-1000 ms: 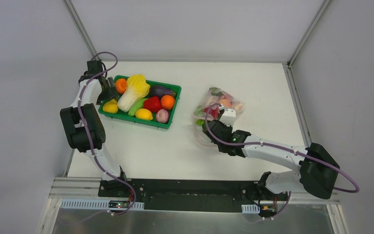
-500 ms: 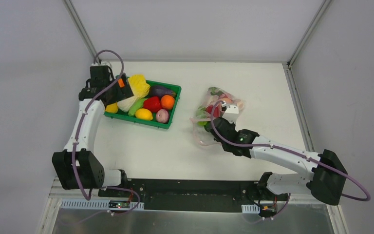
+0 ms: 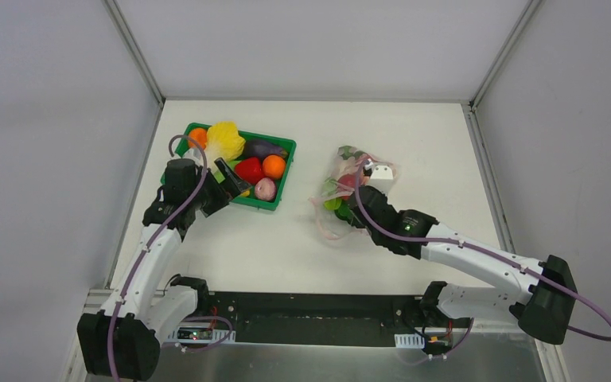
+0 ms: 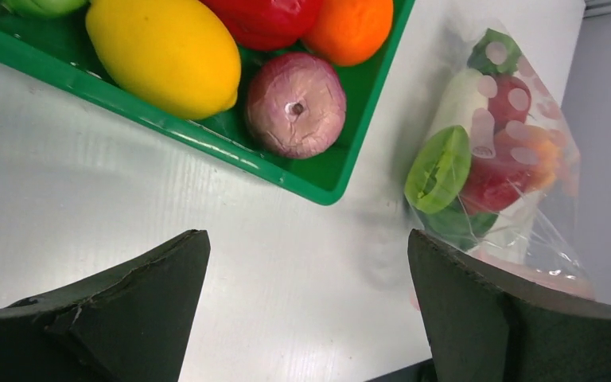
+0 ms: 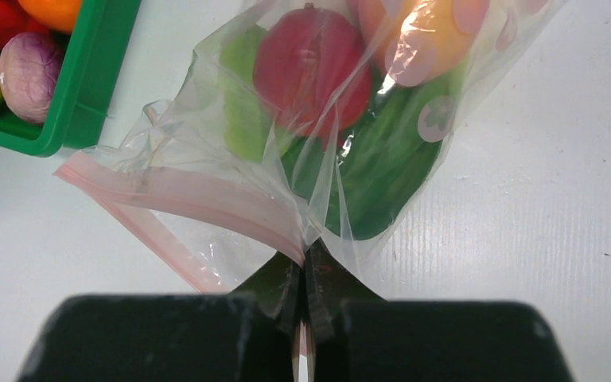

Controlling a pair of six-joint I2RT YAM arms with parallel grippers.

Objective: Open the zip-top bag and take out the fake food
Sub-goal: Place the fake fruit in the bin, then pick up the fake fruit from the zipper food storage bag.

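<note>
Right claw (image 5: 304,267) pinches the zip-top bag (image 5: 207,135) at its pink strip (image 5: 175,191), holding it up beside the green tray (image 4: 318,179), fake food (image 5: 312,68) inside, so I can bring my wide-open, empty left claw (image 4: 304,239) to the other lip.

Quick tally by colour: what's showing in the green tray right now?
Orange round plastic fruits: 2
Yellow-white napa cabbage: 1
Purple eggplant: 1
Red pepper: 1
Yellow lemon: 1
Pink-purple onion: 1
Green piece, cut off at the frame edge: 1
Total: 8 showing; the left arm may hide more.
</note>
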